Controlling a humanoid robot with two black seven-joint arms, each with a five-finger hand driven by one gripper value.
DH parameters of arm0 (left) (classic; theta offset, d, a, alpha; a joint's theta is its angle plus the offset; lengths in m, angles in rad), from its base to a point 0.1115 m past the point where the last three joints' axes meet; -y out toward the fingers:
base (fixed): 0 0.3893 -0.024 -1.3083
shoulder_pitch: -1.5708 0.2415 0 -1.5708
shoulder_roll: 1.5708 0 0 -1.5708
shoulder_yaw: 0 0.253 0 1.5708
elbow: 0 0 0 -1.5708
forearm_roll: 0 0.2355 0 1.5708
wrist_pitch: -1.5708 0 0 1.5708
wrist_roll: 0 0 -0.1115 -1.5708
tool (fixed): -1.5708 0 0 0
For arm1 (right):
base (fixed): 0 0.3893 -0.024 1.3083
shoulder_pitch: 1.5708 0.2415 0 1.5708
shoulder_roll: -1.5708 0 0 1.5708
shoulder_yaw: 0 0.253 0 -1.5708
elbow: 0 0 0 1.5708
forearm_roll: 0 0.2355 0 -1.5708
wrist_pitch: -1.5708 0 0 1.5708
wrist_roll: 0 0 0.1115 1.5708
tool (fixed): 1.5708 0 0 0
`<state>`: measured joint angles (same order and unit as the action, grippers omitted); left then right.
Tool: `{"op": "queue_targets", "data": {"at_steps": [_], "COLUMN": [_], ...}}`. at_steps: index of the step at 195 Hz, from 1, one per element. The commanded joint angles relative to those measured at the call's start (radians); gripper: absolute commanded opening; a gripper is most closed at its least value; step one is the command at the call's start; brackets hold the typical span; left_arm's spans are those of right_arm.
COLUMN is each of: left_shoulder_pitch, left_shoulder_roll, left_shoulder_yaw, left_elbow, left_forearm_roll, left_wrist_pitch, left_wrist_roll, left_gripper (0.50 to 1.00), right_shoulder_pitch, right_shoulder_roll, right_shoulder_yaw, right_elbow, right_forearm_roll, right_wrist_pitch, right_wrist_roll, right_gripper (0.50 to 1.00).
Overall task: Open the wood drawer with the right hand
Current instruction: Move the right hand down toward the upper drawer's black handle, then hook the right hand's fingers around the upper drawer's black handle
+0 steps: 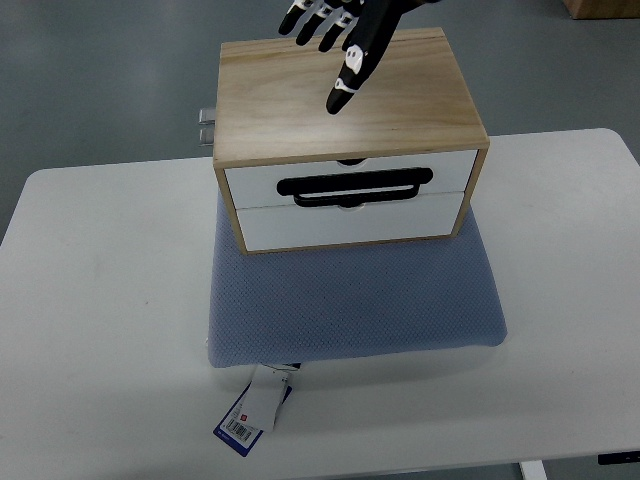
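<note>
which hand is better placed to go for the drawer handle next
Probably the right, though the arm's side isn't visible. One hand hovers above the box, fingers spread, holding nothing. The black handle lies on the front face below it. No other hand is in view.

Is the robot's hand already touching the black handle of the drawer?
Apart. In the top view the hand is over the wooden box's top, while the black handle on the front stands free.

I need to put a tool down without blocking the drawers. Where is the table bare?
The white table is bare left of the blue cushion and right of it. The near edge holds a tag. The wood drawer box has the hand above it.
</note>
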<state>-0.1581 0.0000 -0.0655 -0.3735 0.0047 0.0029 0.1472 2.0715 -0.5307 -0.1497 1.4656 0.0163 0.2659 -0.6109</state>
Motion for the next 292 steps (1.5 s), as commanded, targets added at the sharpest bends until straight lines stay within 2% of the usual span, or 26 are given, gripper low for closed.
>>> {"op": "queue_targets", "data": {"at_steps": [1, 24, 70, 109, 126, 127, 131, 155, 195, 217, 292], "left_shoulder_pitch": [0.000, 0.000, 0.000, 0.000, 0.000, 0.000, 0.000, 0.000, 0.000, 0.000, 0.000], "left_shoulder_roll": [0.000, 0.000, 0.000, 0.000, 0.000, 0.000, 0.000, 0.000, 0.000, 0.000, 0.000], "left_shoulder_yaw": [0.001, 0.003, 0.003, 0.001, 0.001, 0.001, 0.001, 0.003, 0.004, 0.003, 0.001], "left_elbow": [0.001, 0.001, 0.004, 0.004, 0.004, 0.004, 0.004, 0.004, 0.004, 0.004, 0.005], "left_forearm_roll": [0.000, 0.000, 0.000, -0.002, -0.002, -0.002, -0.002, -0.002, -0.002, -0.002, -0.002], "left_wrist_pitch": [0.000, 0.000, 0.000, 0.000, 0.000, 0.000, 0.000, 0.000, 0.000, 0.000, 0.002], "left_wrist_roll": [0.000, 0.000, 0.000, 0.000, 0.000, 0.000, 0.000, 0.000, 0.000, 0.000, 0.000], "left_gripper": [1.000, 1.000, 1.000, 1.000, 1.000, 1.000, 1.000, 1.000, 1.000, 1.000, 1.000], "right_shoulder_pitch": [-0.008, -0.045, -0.082, -0.156, -0.172, -0.185, -0.188, -0.208, -0.231, -0.251, -0.323], "right_shoulder_roll": [0.035, 0.064, 0.090, 0.104, 0.103, 0.095, 0.093, 0.084, 0.075, 0.075, 0.106], "right_shoulder_yaw": [-0.013, -0.014, -0.016, -0.041, -0.045, -0.066, -0.076, -0.094, -0.099, -0.105, -0.111], "right_elbow": [0.071, 0.074, 0.076, 0.071, 0.070, 0.068, 0.067, 0.061, 0.055, 0.032, -0.022], "right_forearm_roll": [0.063, 0.060, 0.047, -0.065, -0.096, -0.149, -0.173, -0.237, -0.253, -0.294, -0.348], "right_wrist_pitch": [-0.149, -0.197, -0.186, -0.183, -0.175, -0.147, -0.131, -0.093, -0.088, -0.056, -0.054], "right_wrist_roll": [0.000, 0.000, 0.000, 0.000, 0.000, 0.000, 0.000, 0.000, 0.000, 0.000, 0.000], "right_gripper": [0.942, 0.942, 0.940, 0.940, 0.942, 0.942, 0.942, 0.942, 0.942, 0.942, 0.940]}}
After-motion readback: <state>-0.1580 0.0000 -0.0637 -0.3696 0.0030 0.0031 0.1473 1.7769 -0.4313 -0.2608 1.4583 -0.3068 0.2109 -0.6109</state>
